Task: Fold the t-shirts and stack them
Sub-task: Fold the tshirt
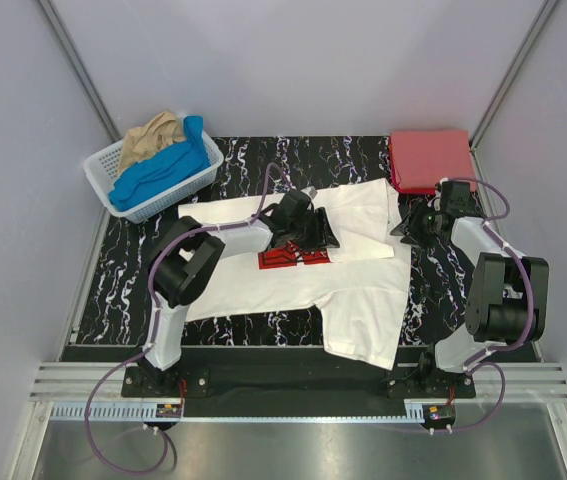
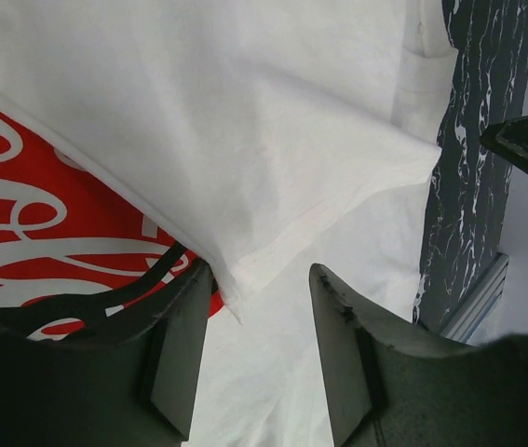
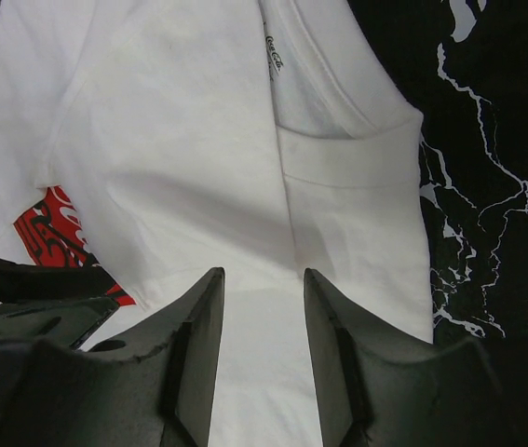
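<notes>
- Jaws of the left gripper [image 2: 259,279] are standing apart, holding nothing, with the folded corner [image 2: 273,237] of the white t-shirt [image 1: 363,290] pointing into the gap between them, just beside the red print [image 2: 40,233].
- Jaws of the right gripper [image 3: 264,279] are likewise standing apart and empty, hovering over plain white cloth below the collar, near the shirt's right edge.
- To my eye, the fold is only half done; both layers of that corner need to be caught together, well inside the hem, or the top layer may be slipping out.
- Both arms should be lifting evenly, keeping the crease straight.
- The red t-shirt [image 1: 430,158] is lying folded at the far right of the table [image 1: 243,160].
</notes>
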You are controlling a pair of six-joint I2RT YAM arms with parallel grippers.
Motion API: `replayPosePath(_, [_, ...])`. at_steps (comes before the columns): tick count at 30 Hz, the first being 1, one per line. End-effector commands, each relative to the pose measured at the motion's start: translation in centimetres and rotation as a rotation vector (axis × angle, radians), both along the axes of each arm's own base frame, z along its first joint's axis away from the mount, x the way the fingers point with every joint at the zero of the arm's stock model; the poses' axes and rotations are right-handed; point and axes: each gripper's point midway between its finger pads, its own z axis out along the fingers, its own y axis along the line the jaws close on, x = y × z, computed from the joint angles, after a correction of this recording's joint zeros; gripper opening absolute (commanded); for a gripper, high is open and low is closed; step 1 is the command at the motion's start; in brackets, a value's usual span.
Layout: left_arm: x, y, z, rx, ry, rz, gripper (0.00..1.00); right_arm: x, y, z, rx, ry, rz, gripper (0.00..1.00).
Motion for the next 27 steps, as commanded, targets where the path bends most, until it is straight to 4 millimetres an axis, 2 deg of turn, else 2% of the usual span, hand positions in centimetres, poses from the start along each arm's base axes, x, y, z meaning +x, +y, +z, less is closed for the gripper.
replayPosePath(1, [0.5, -0.8, 1.4, -0.005, -0.026, 0.005, 0.52, 0.8, -0.4, 0.7, -0.011, -0.04, -0.008, 0.46])
replayPosePath(3, [0.1, -1.1, 1.4, -0.007, -0.017, -0.003, 0.52, 0.8, -0.8, 0.4, -0.021, -0.031, -0.038, 0.44])
replayPosePath(6, [-0.5, -1.6, 0.7, -0.003, 0.003, -0.006, 0.52, 0.8, -1.4, -0.2, -0.025, -0.008, -0.077, 0.32])
replayPosePath(7, [-0.6, -1.7, 0.7, -0.002, 0.005, -0.006, 0.52, 0.8, -1.5, -0.4, -0.026, 0.0, -0.087, 0.22])
replayPosePath(11, [-0.5, -2.0, 0.5, -0.002, 0.008, -0.003, 0.52, 0.7, -2.3, -1.6, -0.033, 0.036, -0.117, 0.09])
replayPosePath(13, [-0.4, -2.0, 0.5, 0.0, 0.003, 0.001, 0.51, 0.7, -2.5, -2.6, -0.035, 0.063, -0.124, 0.07])
replayPosePath(16, [-0.6, -1.9, 0.2, 0.012, 0.016, -0.001, 0.42, 0.4, -2.8, -4.1, -0.043, 0.108, -0.136, 0.05])
replayPosePath(17, [-0.7, -1.8, 0.1, 0.015, 0.02, -0.003, 0.33, 0.3, -2.9, -4.8, -0.044, 0.126, -0.139, 0.04])
replayPosePath(19, [-0.9, -1.7, 0.2, 0.019, 0.024, -0.008, 0.24, 0.1, -3.3, -5.6, -0.055, 0.149, -0.151, 0.04])
replayPosePath(20, [-1.0, -1.6, 0.5, 0.021, 0.022, -0.009, 0.16, 0.0, -3.4, -6.1, -0.057, 0.163, -0.152, 0.03])
replayPosePath(22, [-1.2, -1.1, 0.5, 0.046, 0.028, -0.01, 0.11, -0.2, -3.7, -6.5, -0.067, 0.175, -0.16, 0.02])
replayPosePath(23, [-1.1, -1.0, 0.7, 0.049, 0.025, -0.012, 0.03, -0.3, -3.7, -6.8, -0.07, 0.184, -0.16, 0.02])
replayPosePath(27, [-1.7, -0.6, 0.9, 0.07, 0.044, -0.033, 0.0, -0.3, -4.1, -7.2, -0.085, 0.193, -0.168, 0.02])
